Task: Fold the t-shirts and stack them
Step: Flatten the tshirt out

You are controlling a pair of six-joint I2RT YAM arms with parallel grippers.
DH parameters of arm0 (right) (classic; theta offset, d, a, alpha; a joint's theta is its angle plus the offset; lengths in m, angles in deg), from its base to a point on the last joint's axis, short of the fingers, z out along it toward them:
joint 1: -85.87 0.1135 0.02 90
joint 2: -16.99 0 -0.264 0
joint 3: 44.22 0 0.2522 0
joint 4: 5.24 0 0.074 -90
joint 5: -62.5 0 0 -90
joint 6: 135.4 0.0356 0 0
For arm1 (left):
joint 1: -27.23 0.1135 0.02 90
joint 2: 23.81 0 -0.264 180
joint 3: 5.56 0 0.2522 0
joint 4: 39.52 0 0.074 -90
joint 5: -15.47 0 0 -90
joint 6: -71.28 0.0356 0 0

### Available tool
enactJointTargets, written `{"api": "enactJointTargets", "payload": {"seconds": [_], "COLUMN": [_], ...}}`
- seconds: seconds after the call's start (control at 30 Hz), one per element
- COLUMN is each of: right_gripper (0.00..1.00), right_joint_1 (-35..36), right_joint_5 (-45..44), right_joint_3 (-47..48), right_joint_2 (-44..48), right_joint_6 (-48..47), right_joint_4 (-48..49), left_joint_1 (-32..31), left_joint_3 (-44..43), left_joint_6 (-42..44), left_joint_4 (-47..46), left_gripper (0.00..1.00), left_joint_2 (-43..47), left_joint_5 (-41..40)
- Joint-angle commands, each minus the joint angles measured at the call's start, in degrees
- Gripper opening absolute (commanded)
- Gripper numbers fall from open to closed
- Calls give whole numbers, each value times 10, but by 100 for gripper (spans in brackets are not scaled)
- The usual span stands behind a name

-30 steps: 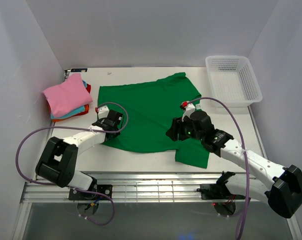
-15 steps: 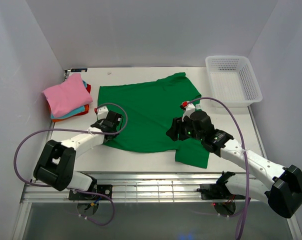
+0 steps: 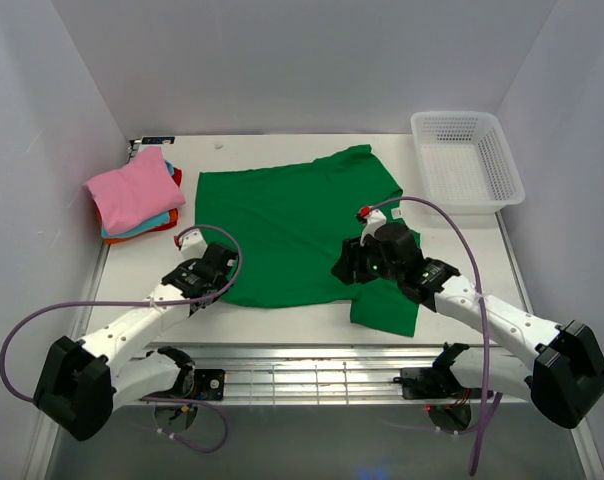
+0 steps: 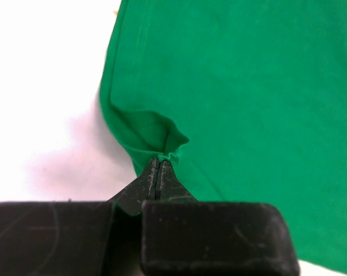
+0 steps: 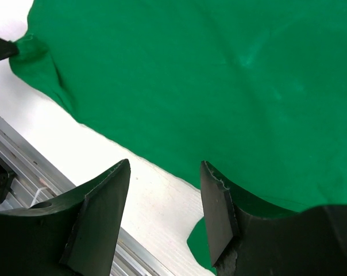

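Observation:
The bright green t-shirt (image 3: 292, 225) lies spread on the white table, its right part folded toward the front edge. My left gripper (image 3: 217, 277) is shut on the shirt's near left corner, which bunches at the fingertips in the left wrist view (image 4: 162, 160). My right gripper (image 3: 347, 268) is open and empty, hovering over the shirt's near edge; its fingers (image 5: 101, 207) straddle bare table and green cloth (image 5: 219, 75). A stack of folded shirts sits at the back left: pink (image 3: 132, 190) on top, teal-blue and orange-red edges beneath.
A white plastic mesh basket (image 3: 467, 160) stands at the back right. Metal rails (image 3: 312, 375) run along the table's front edge. White walls enclose the table on three sides.
My left arm has pulled back toward the front edge, its gripper closing on the shirt's left corner. My right gripper has barely moved.

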Motion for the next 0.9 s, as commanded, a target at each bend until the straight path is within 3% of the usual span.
{"api": "enactJointTargets", "payload": {"seconds": [0.0, 0.2, 0.4, 0.53, 0.57, 0.6, 0.67, 0.87], "right_gripper": [58, 58, 58, 58, 58, 58, 59, 60], "right_joint_1": [4, 8, 9, 8, 8, 9, 8, 8], "right_joint_5": [16, 23, 24, 27, 28, 29, 30, 29], "right_joint_3": [5, 6, 5, 6, 6, 6, 7, 7], "right_joint_2": [-13, -32, -46, -59, -61, -64, -70, -84], "right_joint_6": [0, -1, -3, -5, -6, -9, -10, -14], "right_joint_4": [34, 42, 46, 46, 46, 44, 43, 42], "left_joint_1": [-17, -66, -161, -198, -200, -200, -205, -236], "left_joint_3": [9, -18, -70, -102, -104, -108, -115, -124], "left_joint_6": [-53, -126, -243, -265, -265, -265, -265, -293], "left_joint_4": [59, 162, 281, 311, 312, 312, 314, 322], "left_gripper": [0, 1, 9, 17, 20, 42, 64, 62], "left_joint_2": [34, 57, 99, 91, 87, 81, 60, 39], "left_joint_5": [2, -18, -59, -90, -100, -103, -104, -116]}}
